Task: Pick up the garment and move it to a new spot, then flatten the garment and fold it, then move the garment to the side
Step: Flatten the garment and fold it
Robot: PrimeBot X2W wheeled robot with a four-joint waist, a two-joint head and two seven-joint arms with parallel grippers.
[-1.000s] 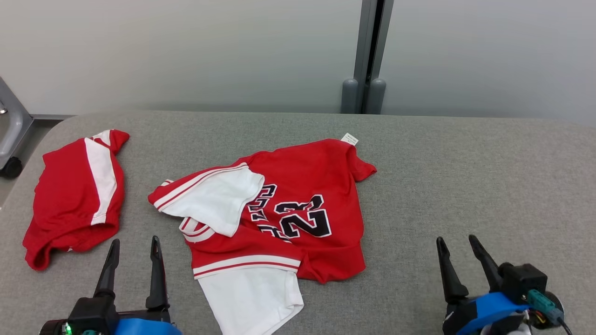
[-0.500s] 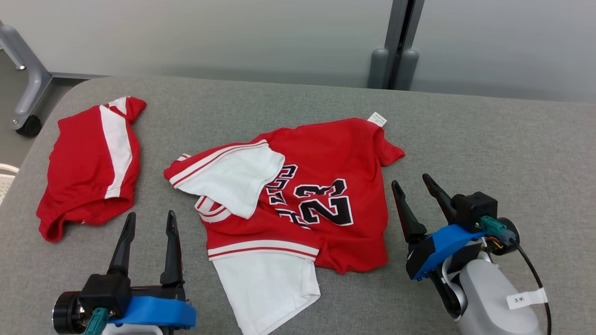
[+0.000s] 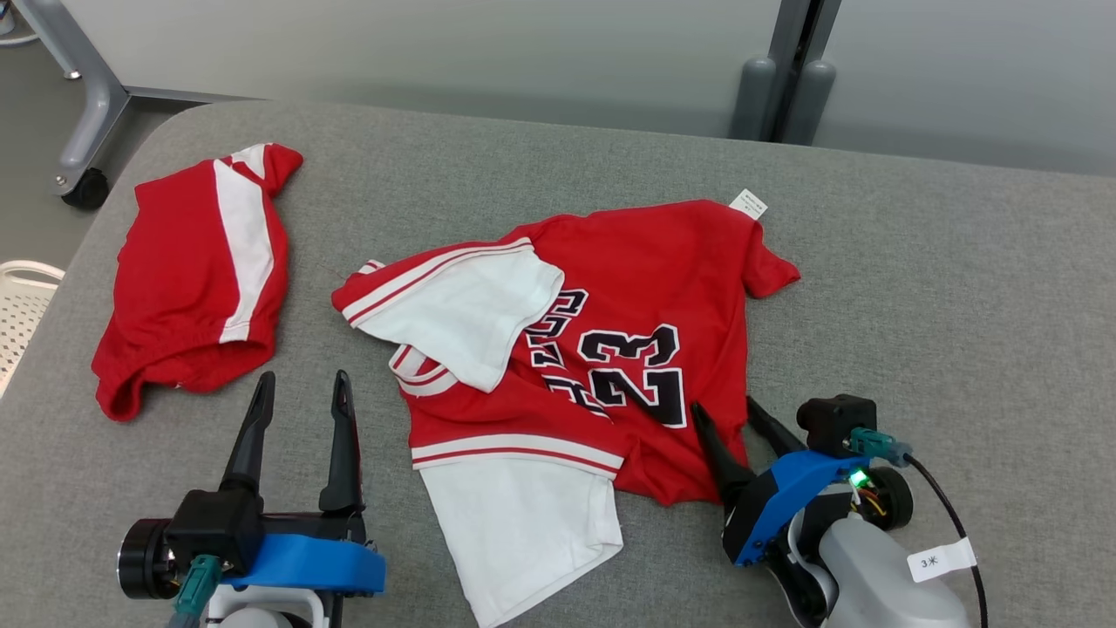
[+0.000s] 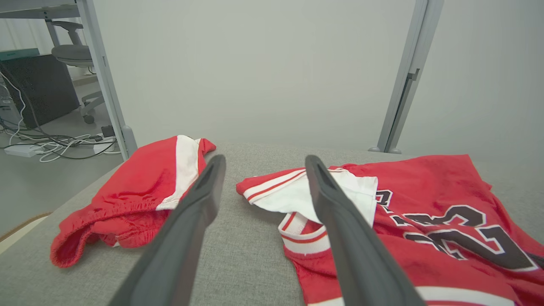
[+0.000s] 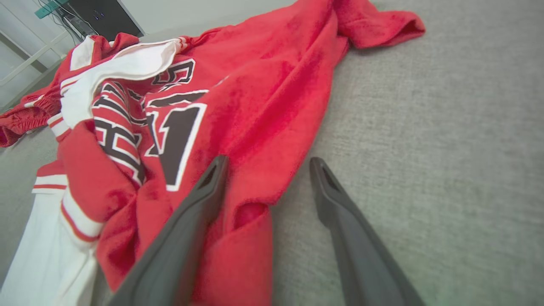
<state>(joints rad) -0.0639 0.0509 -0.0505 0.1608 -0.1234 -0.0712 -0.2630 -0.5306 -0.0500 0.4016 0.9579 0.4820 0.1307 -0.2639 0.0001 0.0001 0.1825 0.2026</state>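
The garment (image 3: 663, 288) is a red jersey with a black "23" and white sleeves, lying crumpled on the grey table (image 3: 915, 288). One white sleeve is folded over its front. My right gripper (image 3: 724, 404) is open at the jersey's lower right edge. In the right wrist view my right gripper (image 5: 268, 159) has its left finger over the red cloth (image 5: 263, 85) and its right finger over bare table. My left gripper (image 3: 303, 377) is open over bare table, left of the jersey's collar. In the left wrist view my left gripper (image 4: 264, 158) holds nothing, and the jersey (image 4: 425, 199) lies to its right.
Red shorts with a white stripe (image 3: 187, 279) lie at the table's far left, also seen as the shorts (image 4: 140, 191) in the left wrist view. A white basket (image 3: 22, 305) sits off the left edge. A wheeled frame leg (image 3: 83, 122) and grey posts (image 3: 785, 87) stand behind the table.
The head camera has shifted, so the whole picture moved. My right gripper has come in from the right to the jersey's lower right edge. The garment lies as before.
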